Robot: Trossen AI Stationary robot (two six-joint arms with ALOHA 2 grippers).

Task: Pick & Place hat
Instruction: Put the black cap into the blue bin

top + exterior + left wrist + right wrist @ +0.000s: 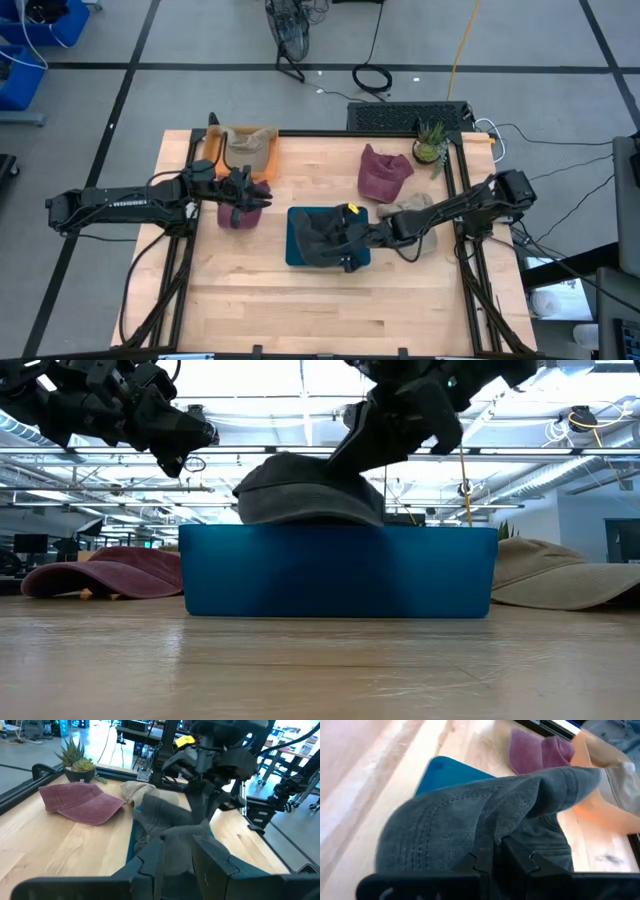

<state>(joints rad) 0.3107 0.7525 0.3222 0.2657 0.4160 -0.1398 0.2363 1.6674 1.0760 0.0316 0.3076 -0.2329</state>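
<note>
A dark grey hat [325, 235] lies in a blue bin [298, 250] at mid-table. Its crown [300, 490] stands above the bin's rim [340, 530]. My right gripper [352, 238] reaches in from the table's right and is shut on the hat. My left gripper [255, 200] hangs open to the left of the bin, above a maroon hat [237, 217] that lies on the table. In the left wrist view the grey hat shows through the gap between its fingers [150, 862]. My right gripper pinches a raised fold of the hat's crown cloth [502, 827] between its two fingers. The fingers slant down from the table's right [365, 460]. The hat is not lifted clear: it sits in the blue bin, with its brim end [250, 488] pointing left.
A second maroon hat [385, 172] lies far right of the bin, and a beige hat [420, 215] under my right arm. An orange bin with a tan hat [250, 148] stands at the far left. A potted plant [430, 145] is at the far right.
</note>
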